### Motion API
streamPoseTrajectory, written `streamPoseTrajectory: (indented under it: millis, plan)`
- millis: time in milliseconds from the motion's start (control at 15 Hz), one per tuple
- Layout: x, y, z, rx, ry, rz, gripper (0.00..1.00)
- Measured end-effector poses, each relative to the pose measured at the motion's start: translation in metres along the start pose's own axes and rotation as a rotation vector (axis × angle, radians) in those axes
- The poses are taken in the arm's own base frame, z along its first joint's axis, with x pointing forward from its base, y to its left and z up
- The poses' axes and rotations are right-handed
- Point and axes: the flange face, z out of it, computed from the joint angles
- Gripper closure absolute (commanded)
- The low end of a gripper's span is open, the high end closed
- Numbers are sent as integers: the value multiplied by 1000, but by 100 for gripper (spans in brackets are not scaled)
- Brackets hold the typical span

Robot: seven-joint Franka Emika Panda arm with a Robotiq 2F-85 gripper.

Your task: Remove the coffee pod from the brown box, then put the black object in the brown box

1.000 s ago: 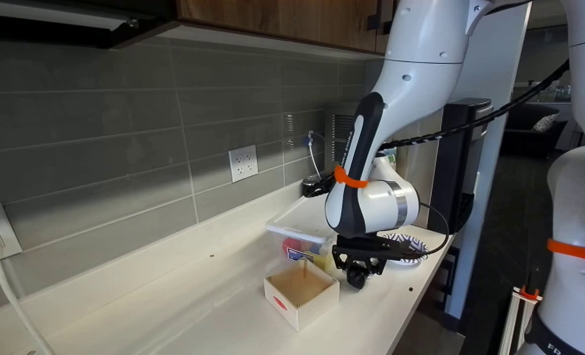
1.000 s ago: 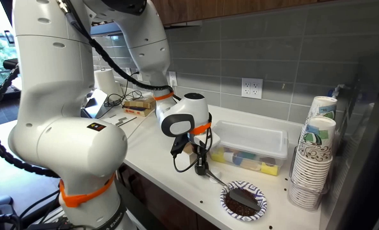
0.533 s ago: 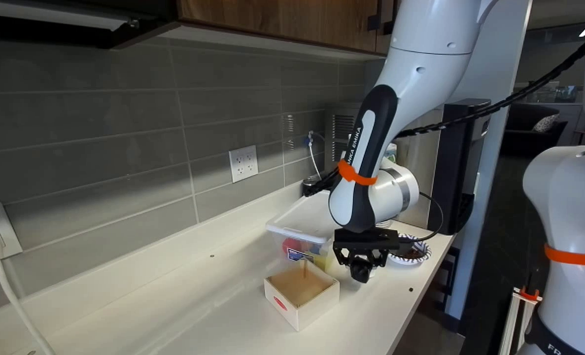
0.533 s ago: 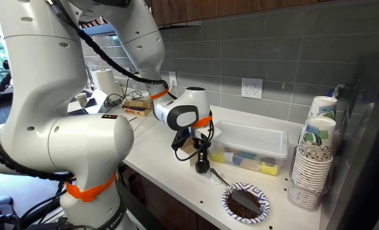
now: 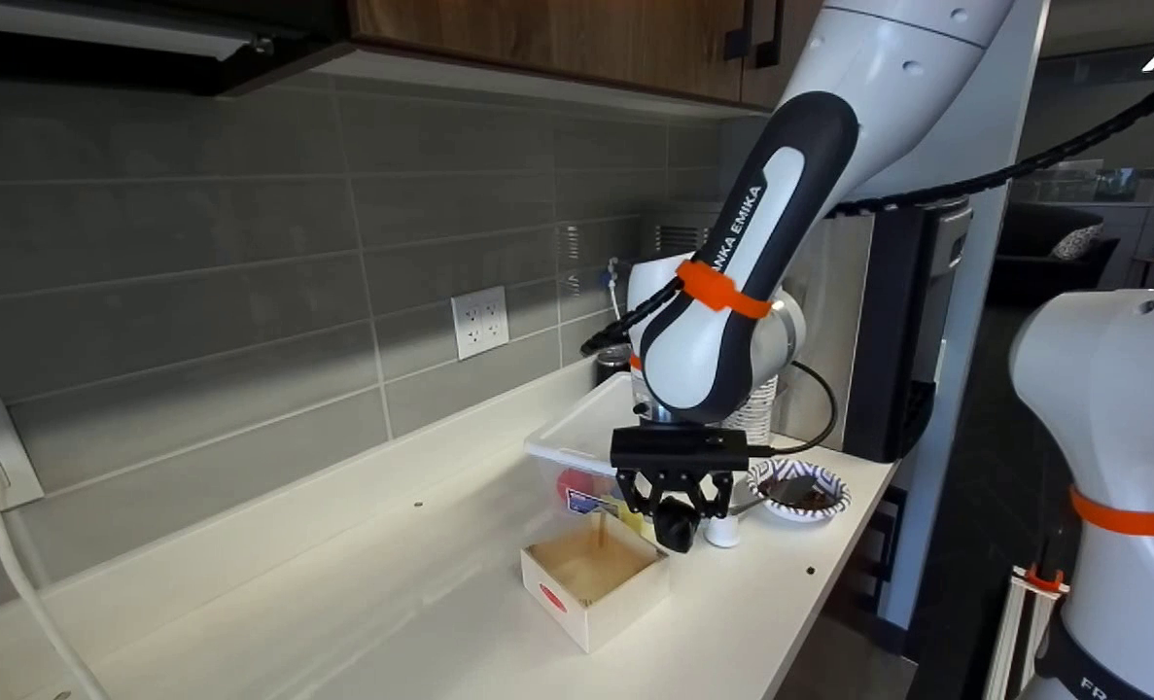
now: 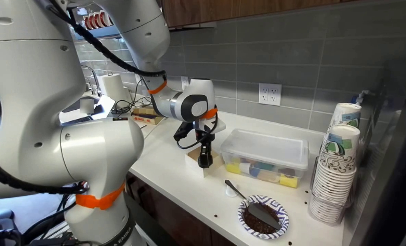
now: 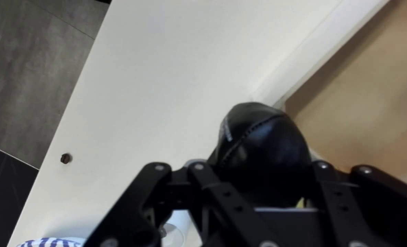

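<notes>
My gripper point(image 5: 679, 501) is shut on the black object point(image 5: 676, 531), a roundish stitched black lump that bulges out below the fingers. In the wrist view the black object point(image 7: 261, 144) sits between the two fingers point(image 7: 265, 180). The gripper holds it above the counter, beside and partly over the near edge of the brown box point(image 5: 630, 601). The box is open-topped, and its visible inside is bare tan in the exterior view and in the wrist view point(image 7: 368, 113). The coffee pod point(image 5: 722, 531), small and white, stands on the counter outside the box; it also shows in an exterior view point(image 6: 231, 190).
A clear plastic tub with a white lid point(image 6: 267, 147) stands beside the box along the wall. A patterned dish point(image 6: 281, 223) of dark grains holds a dark spatula point(image 6: 262, 216), whose handle reaches toward the pod. Stacked paper cups point(image 6: 338, 171) stand farther along. The counter's front edge is near.
My gripper has risen and moved toward the brown box with the black object in it. The coffee pod now shows more fully. The dish and spatula shifted slightly earlier on.
</notes>
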Motion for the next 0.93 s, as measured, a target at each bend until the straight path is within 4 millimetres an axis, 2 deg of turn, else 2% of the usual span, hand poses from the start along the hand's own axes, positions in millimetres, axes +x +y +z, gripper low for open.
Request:
streamPoseTrajectory:
  millis: [400, 733, 933]
  plan:
    - [-22, -31, -35, 93, -15, 23, 86]
    - [-44, -49, -47, 160, -1, 47, 86]
    - [-46, -55, -50, 207, 32, 69, 86]
